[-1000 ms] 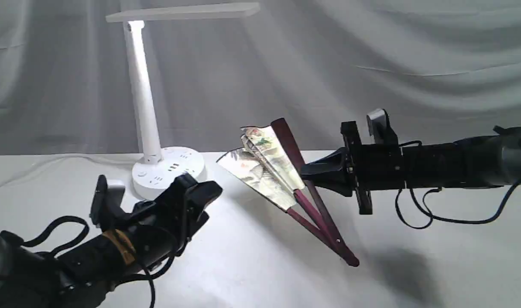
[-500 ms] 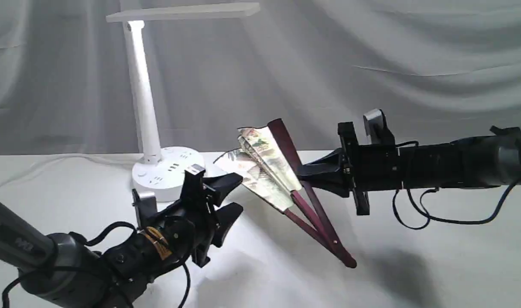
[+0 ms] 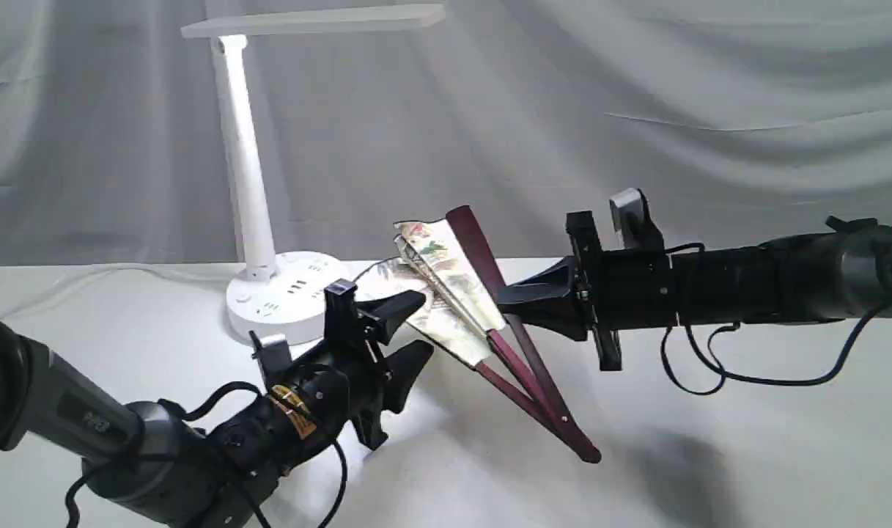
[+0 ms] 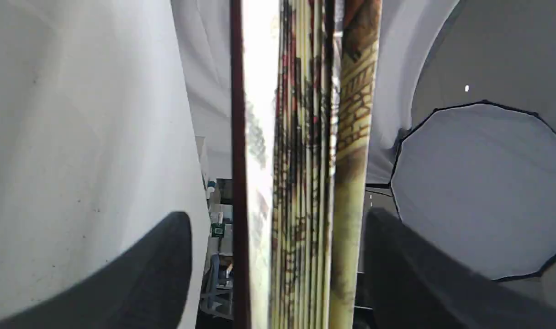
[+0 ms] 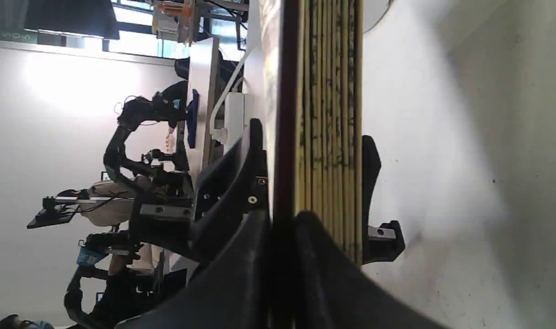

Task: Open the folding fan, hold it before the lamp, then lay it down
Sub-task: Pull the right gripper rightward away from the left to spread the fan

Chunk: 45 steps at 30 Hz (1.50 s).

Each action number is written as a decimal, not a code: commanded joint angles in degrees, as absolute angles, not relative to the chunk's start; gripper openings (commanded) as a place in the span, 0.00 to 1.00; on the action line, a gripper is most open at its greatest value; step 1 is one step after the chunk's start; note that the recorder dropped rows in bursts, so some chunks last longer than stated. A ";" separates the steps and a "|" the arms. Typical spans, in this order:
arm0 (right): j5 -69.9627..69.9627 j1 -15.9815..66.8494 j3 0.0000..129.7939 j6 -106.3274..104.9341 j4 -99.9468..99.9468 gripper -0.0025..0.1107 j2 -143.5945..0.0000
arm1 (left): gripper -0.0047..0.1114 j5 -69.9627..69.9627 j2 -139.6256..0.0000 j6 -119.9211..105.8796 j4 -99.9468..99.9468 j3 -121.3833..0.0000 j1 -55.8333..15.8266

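One fan [image 3: 453,293], part-spread: three dark ribs splay from the pivot and a few painted pleats show, the rest stacked together. It hangs tilted over the desk [image 3: 489,491], pivot end low, leaf end raised toward the round base of the lamp [image 3: 244,169]. It is near that base, and I see no contact. Whether the pivot tip rests on the desk I cannot tell.

Change over the last second:
- The left arm has swung in to the fan.
- The fan has drifted slightly toward the lamp, carried by the right arm.
- The left claw [image 3: 420,323] now stands with its fingers apart, bracketing the free lower edge of the leaf. In the left wrist view the stacked pleats run between the two fingers [image 4: 159,269], with a gap on each side.

Meaning, as a judgement: this is the opening step, not yet done. The left claw looks placed to close on the free side and draw it away. A pinch on paper rather than rib could crease the leaf.

Pose:
- The right arm reaches in nearly level. The right claw [image 3: 508,297] is clamped on the fan's dark outer rib, beside the leaf's lower end.
- The left arm slopes up from the near corner, its claw rolled so one finger sits above the other.
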<state>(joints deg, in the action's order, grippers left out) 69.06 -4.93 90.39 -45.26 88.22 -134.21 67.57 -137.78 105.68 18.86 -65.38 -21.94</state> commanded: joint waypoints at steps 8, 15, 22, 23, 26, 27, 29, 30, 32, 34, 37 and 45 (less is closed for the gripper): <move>69.96 -3.88 90.66 -46.23 89.95 0.02 -133.38 | 0.45 68.82 -140.86 109.25 20.29 -69.94 -21.99; 69.96 -3.88 90.66 -46.48 89.82 0.02 -133.38 | 0.24 69.11 -140.98 109.42 21.89 -69.94 -21.99; 69.96 -3.88 90.66 -46.63 89.48 0.02 -133.38 | 0.04 69.96 -140.98 109.42 22.00 -69.94 -21.99; 69.96 -3.88 90.66 -46.63 89.48 0.02 -133.38 | 0.04 69.96 -140.98 109.42 21.86 -69.94 -21.99; 69.96 -3.88 90.66 -46.63 89.48 0.02 -133.38 | 0.04 69.96 -140.88 109.54 22.23 -69.94 -21.99; 69.96 -3.88 90.66 -46.63 89.48 0.02 -133.38 | 0.04 69.96 -140.88 109.54 22.64 -69.94 -21.99; 69.96 -3.88 90.66 -46.63 89.48 0.02 -133.38 | 0.04 69.96 -140.88 109.54 23.48 -69.94 -21.99; 69.96 -3.88 90.66 -46.64 89.48 0.02 -133.38 | 0.04 69.96 -140.88 109.54 23.98 -69.94 -21.99; 69.96 -3.88 90.66 -46.64 89.48 0.06 -133.38 | 0.04 69.96 -140.88 109.54 24.66 -70.10 -21.99; 69.96 -3.88 90.66 -46.64 89.48 0.13 -133.38 | 0.04 69.96 -140.88 109.54 25.20 -70.26 -21.99; 69.96 -3.88 90.66 -46.64 89.48 0.25 -133.38 | 0.04 69.96 -140.88 109.54 26.02 -70.26 -21.99; 69.96 -3.88 90.66 -47.52 89.71 0.32 -133.74 | 0.04 69.96 -140.88 109.65 28.62 -70.26 -21.99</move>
